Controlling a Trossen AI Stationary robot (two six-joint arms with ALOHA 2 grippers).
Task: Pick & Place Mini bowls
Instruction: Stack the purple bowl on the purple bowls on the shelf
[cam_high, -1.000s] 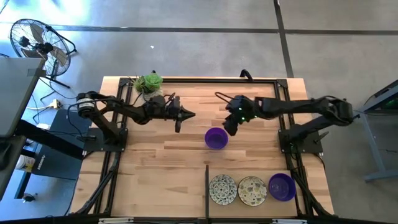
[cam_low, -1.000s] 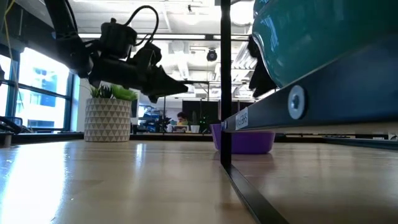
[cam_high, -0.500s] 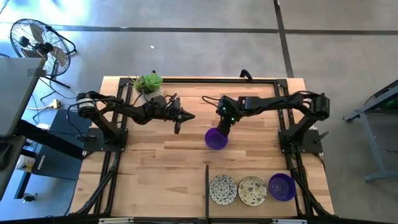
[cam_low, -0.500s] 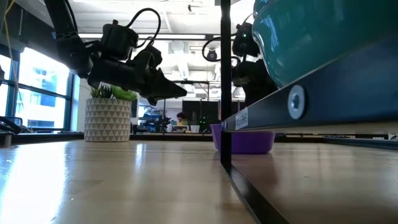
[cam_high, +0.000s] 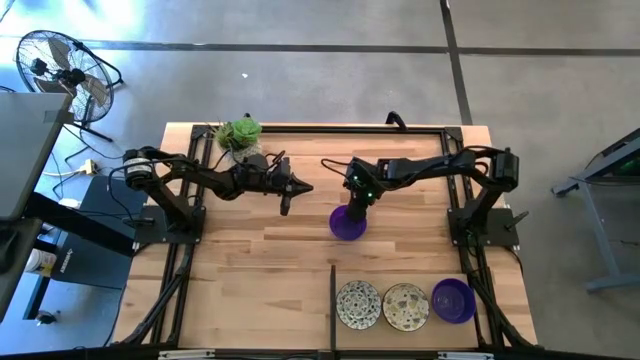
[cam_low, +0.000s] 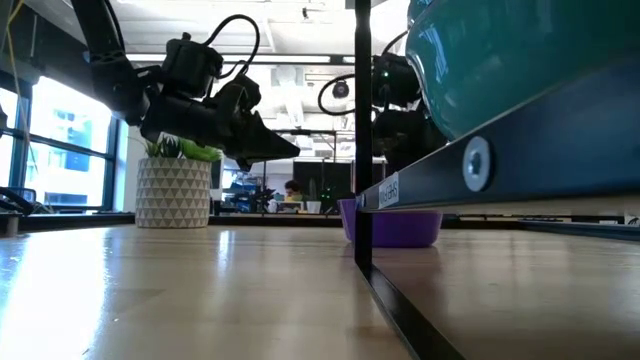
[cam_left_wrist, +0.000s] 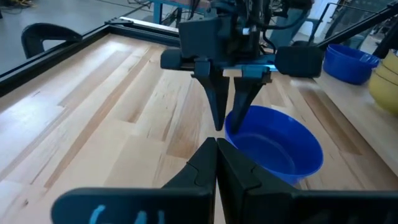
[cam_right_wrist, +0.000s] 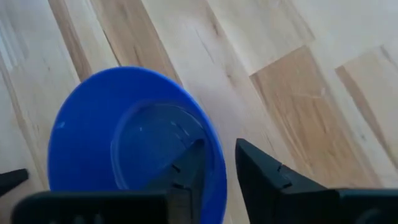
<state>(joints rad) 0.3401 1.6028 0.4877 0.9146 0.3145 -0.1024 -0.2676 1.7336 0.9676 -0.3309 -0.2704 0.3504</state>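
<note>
A purple mini bowl (cam_high: 347, 224) sits on its base mid-table, also seen in the low view (cam_low: 395, 226) and the left wrist view (cam_left_wrist: 277, 144). My right gripper (cam_high: 357, 206) points down over it, open. One finger is inside the bowl and one outside its rim (cam_right_wrist: 214, 138). My left gripper (cam_high: 298, 187) is shut and hovers to the bowl's left, above the table (cam_left_wrist: 216, 163). Two speckled cream bowls (cam_high: 358, 304) (cam_high: 405, 306) and a second purple bowl (cam_high: 453, 300) stand in a row near the table's near edge. My right gripper (cam_right_wrist: 219, 144) comes from above, pointing down, astride the purple bowl's rim on the side toward the table's far edge. One finger (cam_right_wrist: 193, 158) is inside and one finger (cam_right_wrist: 258, 165) outside. Whether either touches the rim, I cannot tell. The bowl rests on the table.
A pale pot with a green plant (cam_high: 240, 133) stands at the far left of the table, behind my left arm. A thin black bar (cam_high: 332, 300) runs from the near edge toward the middle. A teal object (cam_low: 520, 60) fills the low view's upper right.
My right gripper has moved toward the table's left and come down onto the purple bowl, its arm folding in. The bowl has stayed where it was.
</note>
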